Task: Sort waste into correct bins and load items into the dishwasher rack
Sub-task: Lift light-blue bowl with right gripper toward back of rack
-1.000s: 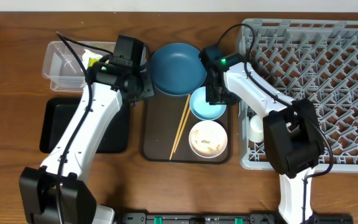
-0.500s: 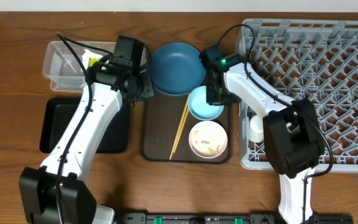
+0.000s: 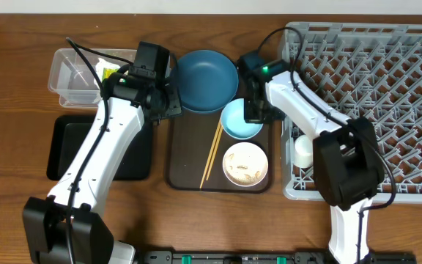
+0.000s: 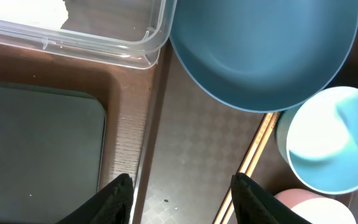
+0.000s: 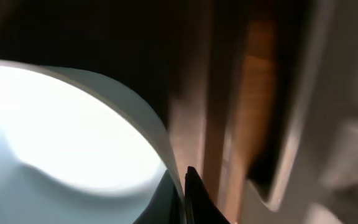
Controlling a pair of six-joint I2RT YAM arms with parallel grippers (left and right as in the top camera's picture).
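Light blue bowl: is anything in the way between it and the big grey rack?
Nothing loose lies between them. The light blue bowl only has to clear the brown tray's rim and the grey plastic rack's side wall. A small white cup sits just inside that wall.

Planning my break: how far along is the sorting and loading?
Done: the wrapper sits in the tub and the cup in the rack. In hand: the right gripper pinches the light blue bowl at its rim; the left gripper hangs open. Left: plate, chopsticks and the white bowl with rice, all outside the rack.
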